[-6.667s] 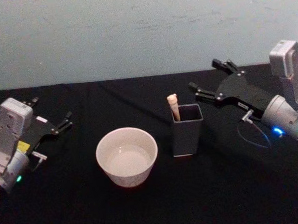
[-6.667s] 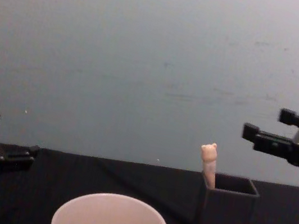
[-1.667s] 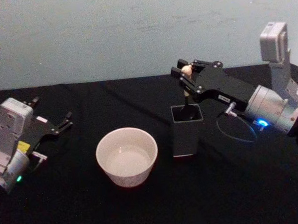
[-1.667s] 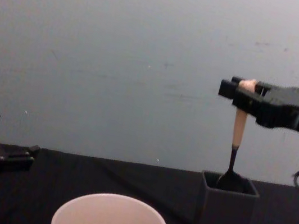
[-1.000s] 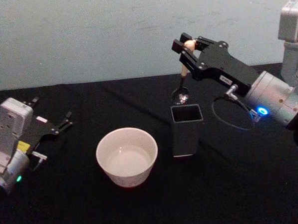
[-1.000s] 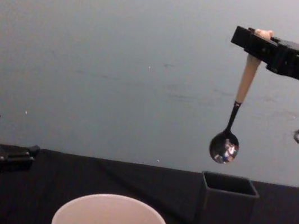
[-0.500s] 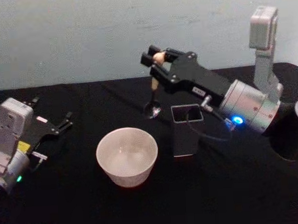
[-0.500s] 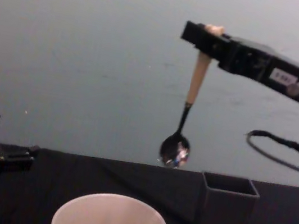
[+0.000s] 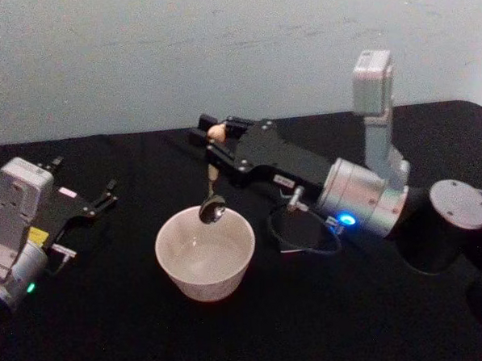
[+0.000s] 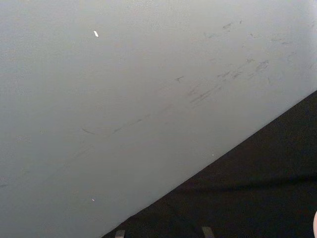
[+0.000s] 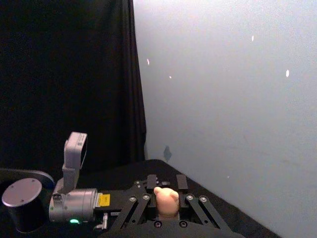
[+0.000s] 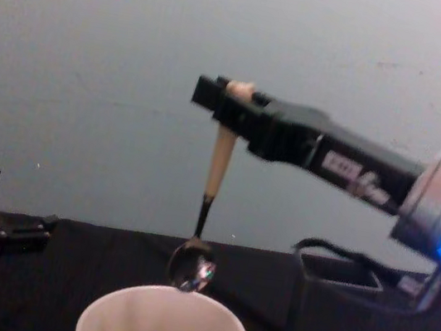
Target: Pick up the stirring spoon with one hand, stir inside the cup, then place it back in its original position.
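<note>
My right gripper (image 9: 214,136) (image 12: 230,91) is shut on the top of the stirring spoon (image 9: 212,178) (image 12: 219,161), just under its bear head (image 11: 166,200). The spoon hangs nearly straight down. Its shiny bowl (image 12: 191,268) sits just above the rim of the cream-white cup (image 9: 202,284) (image 12: 214,311), over the cup's far side. The cup stands on the black table in front of me, with what looks like a little liquid at its bottom. My left gripper (image 9: 85,176) (image 12: 13,200) rests open at the far left, well away from the cup.
The dark grey square holder (image 12: 321,324) stands right of the cup, partly covered by my right arm and its cable loop (image 9: 300,230). A pale wall runs close behind the table. The black tabletop (image 9: 111,333) spreads around the cup.
My right gripper has carried the spoon left and down, from beside the holder to over the cup. The spoon's bowl now hangs at the cup's rim. The left arm has not moved.
</note>
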